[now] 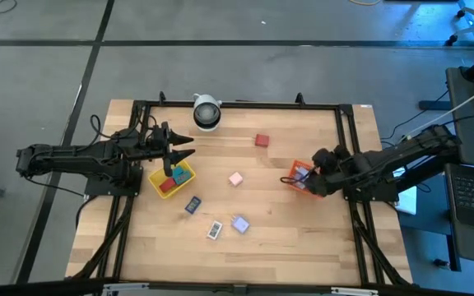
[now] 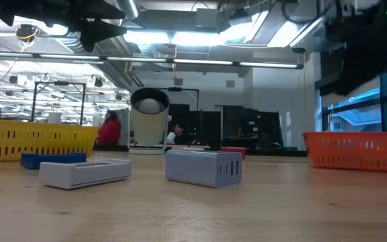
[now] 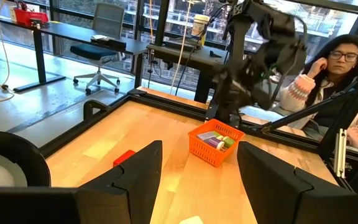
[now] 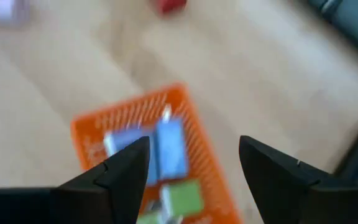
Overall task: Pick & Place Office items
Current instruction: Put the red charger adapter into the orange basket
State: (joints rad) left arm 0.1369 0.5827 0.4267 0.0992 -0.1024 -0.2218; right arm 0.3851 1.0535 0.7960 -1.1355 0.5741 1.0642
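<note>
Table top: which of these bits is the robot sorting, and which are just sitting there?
Part of the job:
red block
pink block
dark blue piece
white piece
pale blue block
yellow tray
orange tray

Just lying about:
white-and-grey cylinder

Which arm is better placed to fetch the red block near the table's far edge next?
Right, probably. The right gripper hangs open and empty over the orange tray, nearer the red block. The left gripper sits farther, over the yellow tray.

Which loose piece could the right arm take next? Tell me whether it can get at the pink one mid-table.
Probably yes: the pink piece lies alone on bare wood, and the right pincer hangs open over the orange tray beside it.
</note>
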